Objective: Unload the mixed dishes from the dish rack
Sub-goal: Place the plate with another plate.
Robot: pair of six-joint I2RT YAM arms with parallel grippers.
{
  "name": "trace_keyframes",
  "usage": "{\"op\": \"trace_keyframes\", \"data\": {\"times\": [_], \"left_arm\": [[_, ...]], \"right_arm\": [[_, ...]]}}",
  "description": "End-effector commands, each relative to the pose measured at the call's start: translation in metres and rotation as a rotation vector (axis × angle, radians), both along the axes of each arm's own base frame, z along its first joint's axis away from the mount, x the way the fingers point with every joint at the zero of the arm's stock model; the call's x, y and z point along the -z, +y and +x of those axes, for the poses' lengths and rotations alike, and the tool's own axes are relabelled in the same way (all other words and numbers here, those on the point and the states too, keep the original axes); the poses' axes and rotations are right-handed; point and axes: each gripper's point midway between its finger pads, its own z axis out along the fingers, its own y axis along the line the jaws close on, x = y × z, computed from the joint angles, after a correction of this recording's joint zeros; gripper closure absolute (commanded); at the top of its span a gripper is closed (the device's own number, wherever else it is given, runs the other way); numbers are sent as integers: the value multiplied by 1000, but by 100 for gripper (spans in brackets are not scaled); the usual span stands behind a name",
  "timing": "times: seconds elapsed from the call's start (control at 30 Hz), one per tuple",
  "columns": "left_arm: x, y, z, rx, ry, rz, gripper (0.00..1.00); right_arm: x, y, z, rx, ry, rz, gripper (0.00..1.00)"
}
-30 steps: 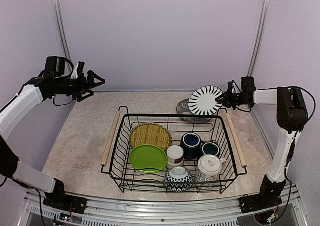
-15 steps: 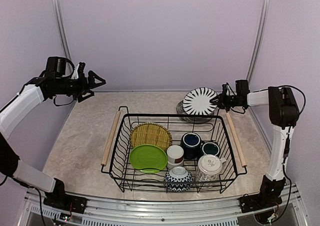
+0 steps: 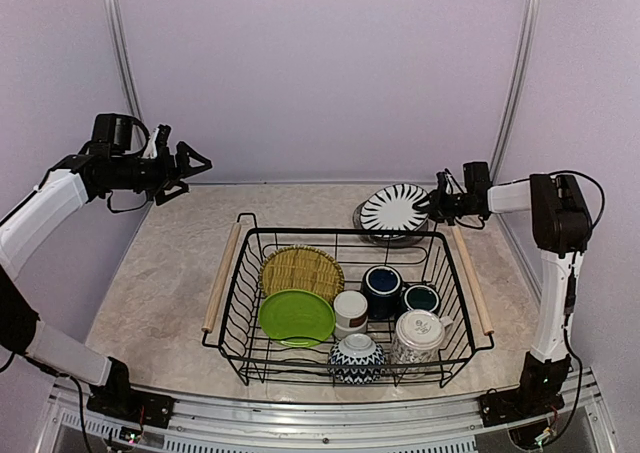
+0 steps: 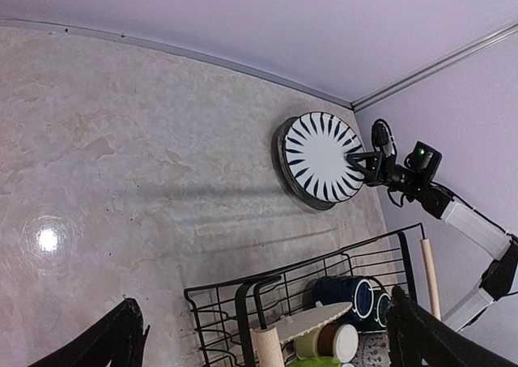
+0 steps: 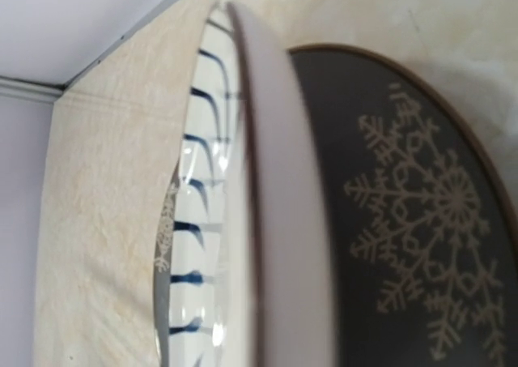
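At the right claw point(image 3: 438, 205): we note the black-and-white striped plate point(image 3: 395, 208), its right rim directly at the claw's tips.
Grip of the right claw: we cannot tell whether it pinches the rim or merely touches it. Its own wrist view shows only plate edge, no fingers.
Under the striped plate: a dark plate point(image 5: 421, 221) with a pale snowflake pattern lies flat on the table point(image 3: 165, 283). The striped plate appears to rest on top.
The dish rack point(image 3: 340, 231): on the table, nearer the arm bases than the right claw and just beside the two stacked plates.
Inside the rack: we count a woven yellow plate point(image 3: 300, 270), lime-green plate point(image 3: 296, 316), white cup point(image 3: 350, 311), dark blue mug point(image 3: 382, 288), teal mug point(image 3: 420, 298), white patterned cup point(image 3: 418, 335) and blue-white patterned bowl point(image 3: 357, 358).
The left claw point(image 3: 190, 175): fingers spread wide, empty, raised in the air. The rack sits below it and well off to its right.
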Motion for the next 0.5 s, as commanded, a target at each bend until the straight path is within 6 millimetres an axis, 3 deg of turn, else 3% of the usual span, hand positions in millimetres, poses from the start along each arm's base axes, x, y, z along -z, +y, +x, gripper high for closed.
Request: {"op": "trace_keyframes", "data": {"times": [0.0, 0.23, 0.47], "left_arm": [[-7, -3, -1, 12, -20, 0, 1], [-6, -6, -1, 18, -18, 2, 1], [-6, -8, -2, 23, -17, 3, 1]], "right_arm": [[-18, 4, 8, -35, -80, -42, 74], [0, -7, 3, -21, -42, -226, 57], [6, -12, -1, -15, -37, -376, 44]]}}
